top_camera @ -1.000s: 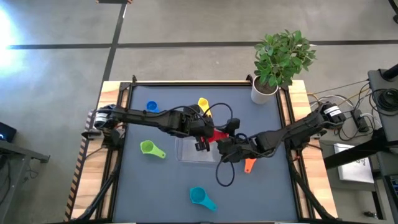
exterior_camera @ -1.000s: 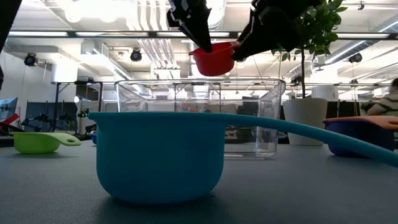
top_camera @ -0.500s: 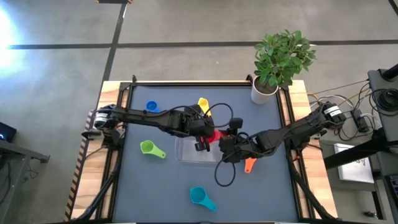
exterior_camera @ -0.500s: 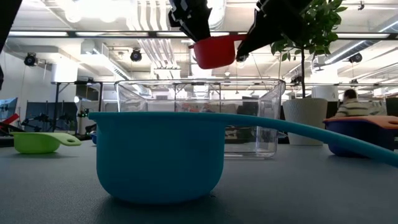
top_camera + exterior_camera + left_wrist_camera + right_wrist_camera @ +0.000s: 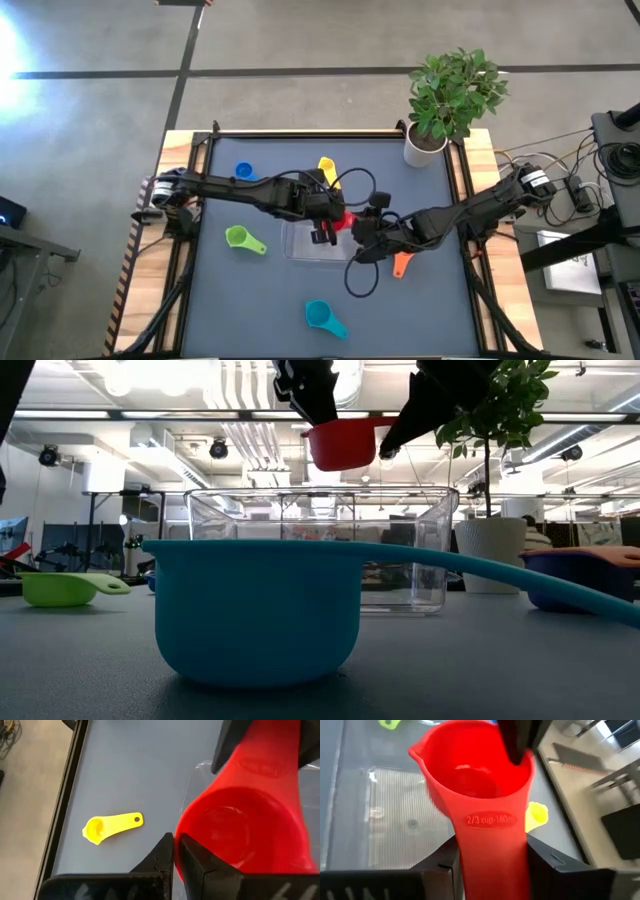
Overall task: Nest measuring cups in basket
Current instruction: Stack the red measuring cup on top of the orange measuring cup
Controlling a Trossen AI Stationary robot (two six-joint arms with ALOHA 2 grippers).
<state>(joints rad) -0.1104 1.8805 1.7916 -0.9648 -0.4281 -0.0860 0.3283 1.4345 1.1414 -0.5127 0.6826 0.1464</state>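
The red measuring cup [image 5: 340, 445] hangs in the air above the clear basket [image 5: 300, 520], held by both grippers. My left gripper [image 5: 174, 842] is shut on its rim, and my right gripper [image 5: 490, 865] is shut on its handle. In the high view the cup [image 5: 345, 220] is over the basket's right part [image 5: 305, 245]. The basket stands on its flat bottom. Loose on the mat are the yellow [image 5: 326, 168], blue [image 5: 243, 172], green [image 5: 243, 239], teal [image 5: 322, 317] and orange [image 5: 401, 264] cups. I see no purple cup. My left gripper pinches the red cup's bowl rim [image 5: 182, 827] at the side, with one finger inside the bowl and one outside. It comes from above, slanting down. The cup is lifted clear, its mouth up. My right gripper pinches the red cup's flat handle [image 5: 492, 840] between its two fingers [image 5: 440, 865], one on each long edge. The fingers lie along the handle, coming from the table's right side. The handle [image 5: 385, 425] sits about level above the basket.
A white plant pot [image 5: 425, 150] stands at the table's far right corner. The teal cup [image 5: 250, 610] fills the low view's foreground. The mat's raised rails [image 5: 190, 200] run along its sides. Cables loop near the right gripper [image 5: 360, 280].
Both grippers have stayed at about the same height, keeping their hold. The red cup has moved up over the basket and its handle end has come up, so the cup sits more level than before.
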